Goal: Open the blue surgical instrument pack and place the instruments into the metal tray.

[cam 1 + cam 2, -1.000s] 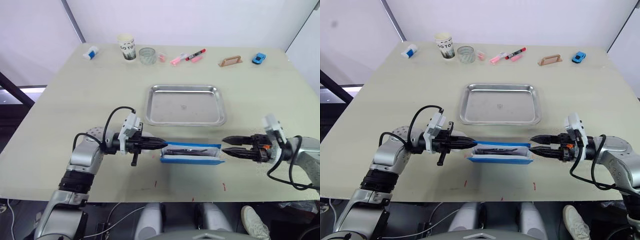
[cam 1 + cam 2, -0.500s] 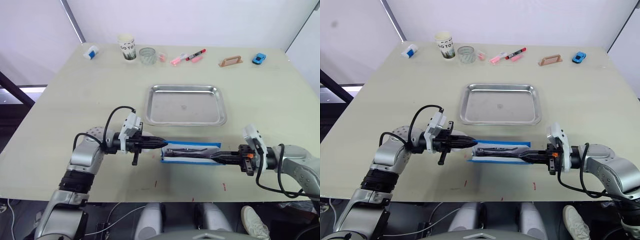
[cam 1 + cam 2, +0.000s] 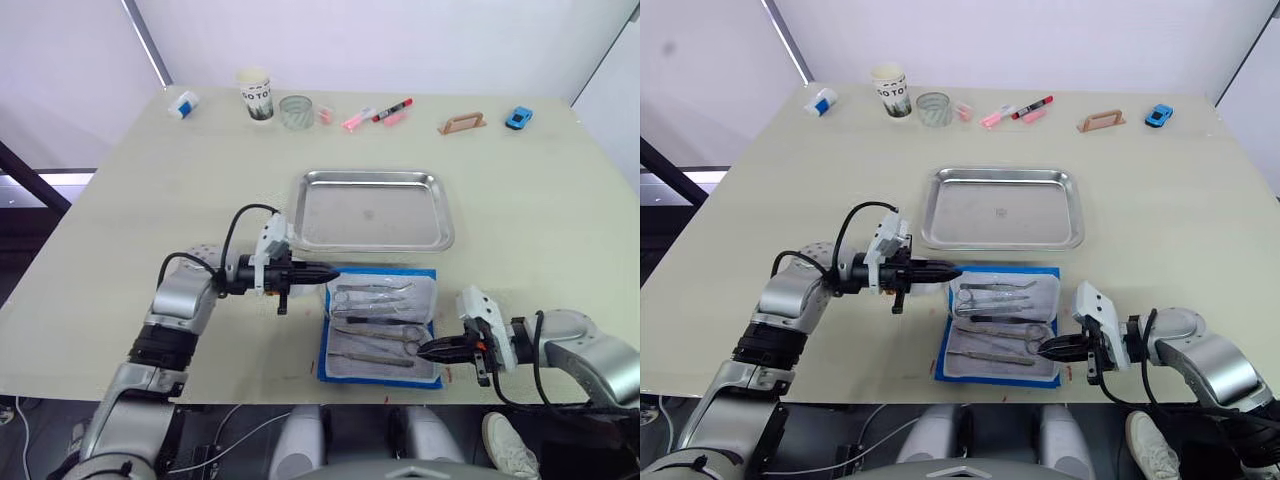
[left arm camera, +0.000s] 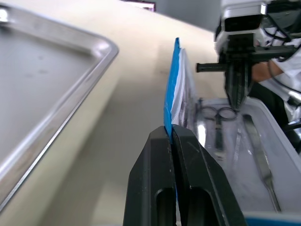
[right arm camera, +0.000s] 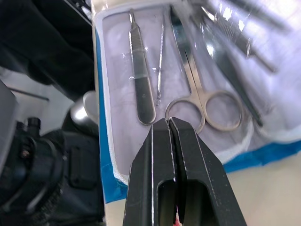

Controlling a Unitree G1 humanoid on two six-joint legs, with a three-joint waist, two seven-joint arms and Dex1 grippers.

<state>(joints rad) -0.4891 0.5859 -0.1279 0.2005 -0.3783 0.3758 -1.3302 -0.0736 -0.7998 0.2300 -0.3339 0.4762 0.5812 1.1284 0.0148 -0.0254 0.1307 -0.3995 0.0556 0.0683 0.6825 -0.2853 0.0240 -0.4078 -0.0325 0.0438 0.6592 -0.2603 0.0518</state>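
The blue surgical instrument pack [image 3: 381, 325] lies open and flat on the table [image 3: 120, 220], close to the table's front edge, just in front of the metal tray [image 3: 370, 209]; its pale lining faces up and the instruments [image 3: 372, 318] lie inside it in rows; in the right wrist view a pair of scissors [image 5: 202, 96], a flat handle [image 5: 140, 89] and a thin probe [image 5: 161, 59] show on the lining; the metal tray sits near the middle of the table with nothing in it.

The left gripper [image 3: 330, 272] is at the back left corner of the pack; in the left wrist view its two black fingers [image 4: 155, 188] are pressed together on the thin blue edge of the pack [image 4: 172, 89]; the right gripper [image 3: 425, 349] is at the pack's right edge near the front corner; its fingers [image 5: 150, 188] are pressed together with the scissors' ring just past the tips, and whether they pinch anything cannot be told.

Along the back edge of the table stand a paper cup [image 3: 254, 95], a glass [image 3: 295, 111], marker pens [image 3: 376, 114], a small wooden stand [image 3: 461, 122] and a blue toy car [image 3: 517, 117]; a small white and blue thing [image 3: 182, 104] lies by the back left corner.
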